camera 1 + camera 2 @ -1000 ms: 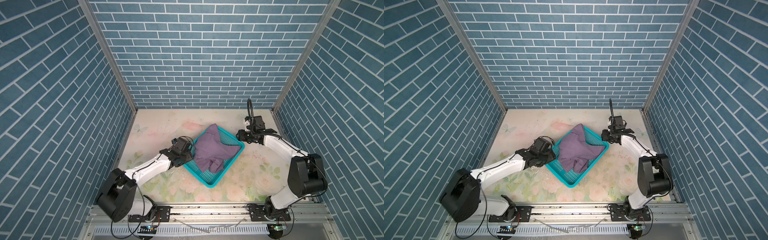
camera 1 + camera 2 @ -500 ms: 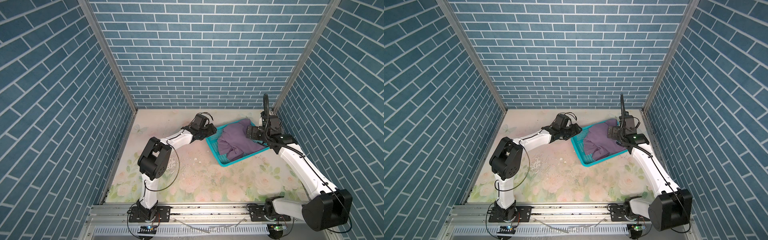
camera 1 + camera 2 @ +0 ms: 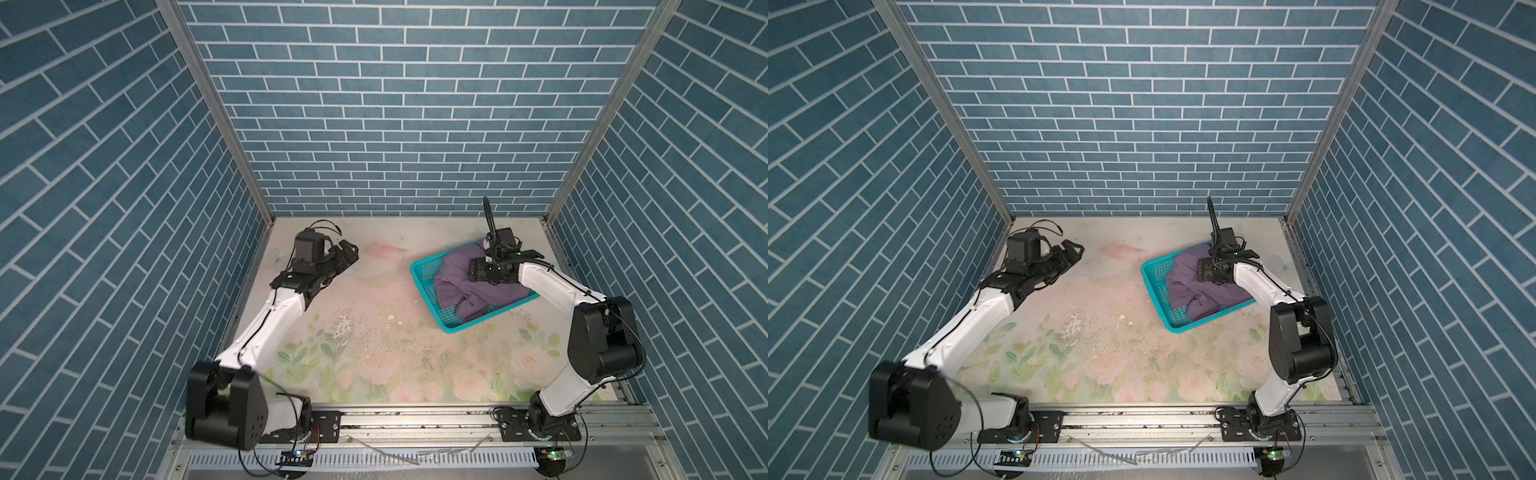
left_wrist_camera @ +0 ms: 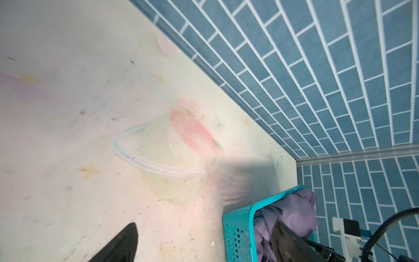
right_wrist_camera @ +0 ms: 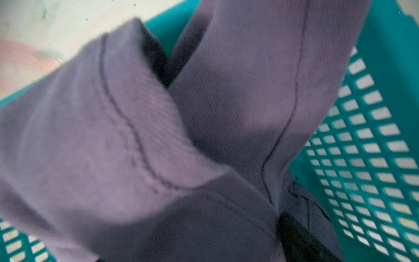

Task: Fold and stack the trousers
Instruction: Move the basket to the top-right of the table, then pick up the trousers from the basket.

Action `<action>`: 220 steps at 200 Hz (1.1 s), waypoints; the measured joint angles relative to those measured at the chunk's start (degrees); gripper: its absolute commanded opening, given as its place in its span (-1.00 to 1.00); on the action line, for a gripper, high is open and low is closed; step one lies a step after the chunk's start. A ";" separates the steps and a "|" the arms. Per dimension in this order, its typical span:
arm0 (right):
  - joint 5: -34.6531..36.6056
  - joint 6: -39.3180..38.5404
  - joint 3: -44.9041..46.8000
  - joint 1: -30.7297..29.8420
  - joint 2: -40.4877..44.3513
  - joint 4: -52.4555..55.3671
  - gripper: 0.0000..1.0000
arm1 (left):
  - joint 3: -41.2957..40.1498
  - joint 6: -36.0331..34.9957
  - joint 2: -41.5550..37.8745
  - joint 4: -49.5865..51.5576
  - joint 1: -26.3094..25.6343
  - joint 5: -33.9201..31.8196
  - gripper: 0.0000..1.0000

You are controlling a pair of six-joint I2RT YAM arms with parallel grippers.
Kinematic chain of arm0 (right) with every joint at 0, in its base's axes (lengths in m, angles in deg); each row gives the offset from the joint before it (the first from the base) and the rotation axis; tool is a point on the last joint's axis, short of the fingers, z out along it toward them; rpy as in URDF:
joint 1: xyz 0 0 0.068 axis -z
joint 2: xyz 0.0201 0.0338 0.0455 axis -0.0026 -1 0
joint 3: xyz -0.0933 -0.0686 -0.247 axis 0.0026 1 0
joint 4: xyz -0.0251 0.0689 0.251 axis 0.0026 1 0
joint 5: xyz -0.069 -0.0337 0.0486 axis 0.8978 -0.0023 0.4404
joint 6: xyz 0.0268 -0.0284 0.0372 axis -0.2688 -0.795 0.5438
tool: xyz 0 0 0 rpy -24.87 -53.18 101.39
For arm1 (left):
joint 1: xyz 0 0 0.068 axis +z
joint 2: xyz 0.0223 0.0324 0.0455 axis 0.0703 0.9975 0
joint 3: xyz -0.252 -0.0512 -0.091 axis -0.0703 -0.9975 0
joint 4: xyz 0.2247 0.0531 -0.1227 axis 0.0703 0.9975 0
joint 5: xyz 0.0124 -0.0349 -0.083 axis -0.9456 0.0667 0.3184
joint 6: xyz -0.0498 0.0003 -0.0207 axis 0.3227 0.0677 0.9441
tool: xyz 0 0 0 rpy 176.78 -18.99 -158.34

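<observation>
The purple trousers (image 3: 478, 286) lie in a crumpled heap inside the teal basket (image 3: 430, 276). Some of the cloth hangs over its rim. They are not folded at all. No leg is laid out flat, and nothing is stacked on the worktop (image 3: 374, 332). So I think the job is only at its start. The trousers need to come out, get spread flat, get folded, and then be put in their place.

The right gripper (image 3: 478, 272) is down on the heap in the basket. In the right wrist view the cloth fills the picture and only one dark finger (image 5: 294, 238) shows. I cannot tell if its jaws are wide or pinching the cloth.

The left gripper (image 3: 347, 254) hangs over bare worktop, well apart from the basket. Its jaws are wide and hold nothing.
</observation>
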 measured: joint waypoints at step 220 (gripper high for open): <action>20.24 -31.89 -41.83 -39.19 -5.09 -0.66 -1.00 | -0.39 -9.62 -20.09 25.38 10.05 -17.09 0.99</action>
